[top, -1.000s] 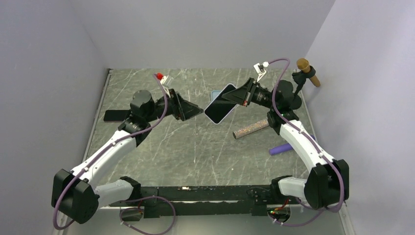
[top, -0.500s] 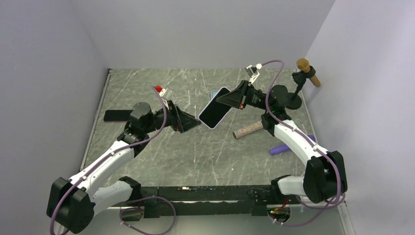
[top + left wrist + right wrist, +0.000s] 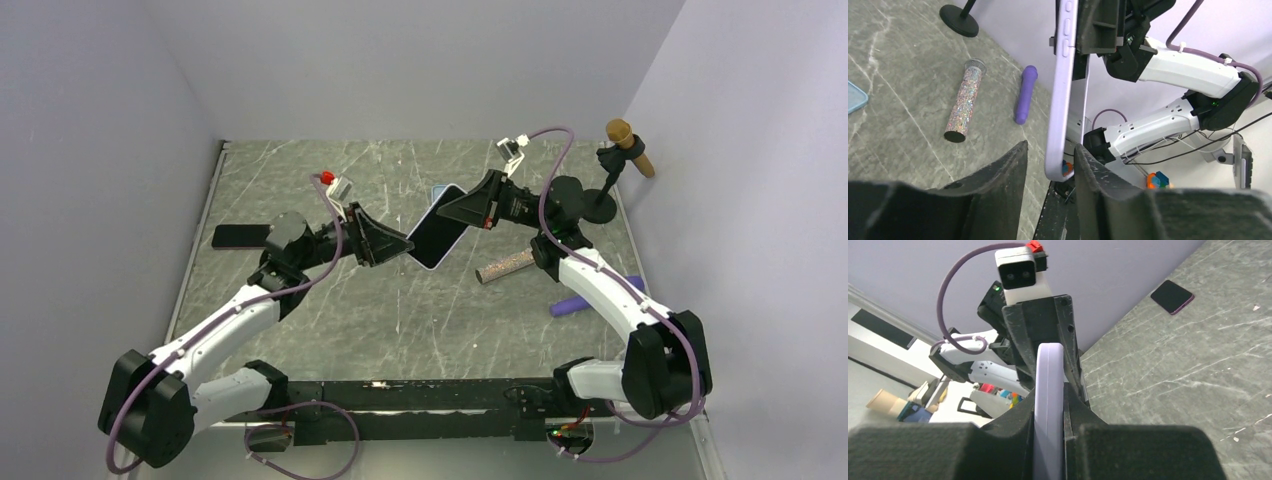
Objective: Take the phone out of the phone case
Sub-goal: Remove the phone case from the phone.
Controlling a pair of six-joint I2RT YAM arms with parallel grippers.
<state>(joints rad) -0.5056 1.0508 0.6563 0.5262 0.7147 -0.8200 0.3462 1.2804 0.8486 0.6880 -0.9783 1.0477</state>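
Note:
The phone (image 3: 438, 240) has a dark screen and sits in a lilac phone case (image 3: 1063, 90). It hangs tilted in the air over the middle of the table. My right gripper (image 3: 462, 211) is shut on its upper end, and both pads press the case's faces (image 3: 1049, 385). My left gripper (image 3: 405, 244) has come in from the left and is open. Its jaws straddle the phone's lower end (image 3: 1048, 147), with a gap showing on the left side.
A glittery tube (image 3: 512, 263) and a purple stick (image 3: 575, 303) lie right of centre. A light-blue case (image 3: 438, 192) lies flat behind the phone. A dark flat slab (image 3: 238, 236) lies at the left edge. A microphone stand (image 3: 600, 205) is at the back right.
The right arm carried the phone left and toward the front of the table. The left gripper moved toward the front until its jaws reached round the phone's lower end, and its jaws narrowed.

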